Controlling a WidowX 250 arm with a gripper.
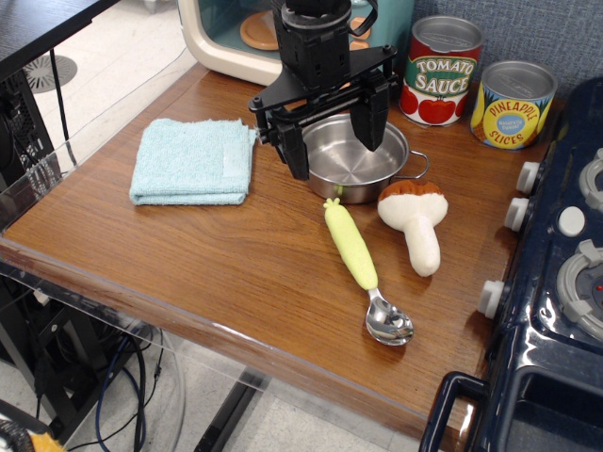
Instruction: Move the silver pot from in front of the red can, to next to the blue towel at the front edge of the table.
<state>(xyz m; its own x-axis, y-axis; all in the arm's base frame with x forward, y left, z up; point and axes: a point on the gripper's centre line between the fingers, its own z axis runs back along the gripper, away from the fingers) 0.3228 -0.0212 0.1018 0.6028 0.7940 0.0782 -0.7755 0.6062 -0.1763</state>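
Note:
The silver pot stands on the wooden table, just right of the blue towel and in front-left of the red Tomato Sauce can. My gripper hangs right over the pot with its jaws wide open. The left finger is at the pot's left rim and the right finger is over its far right part. I cannot tell whether the fingers touch the pot. The pot rests flat on the table.
A yellow and blue Pineapple Slices can stands right of the red can. A toy mushroom and a spoon with a yellow-green handle lie in front of the pot. A toy stove lines the right edge, and a toy oven stands at the back.

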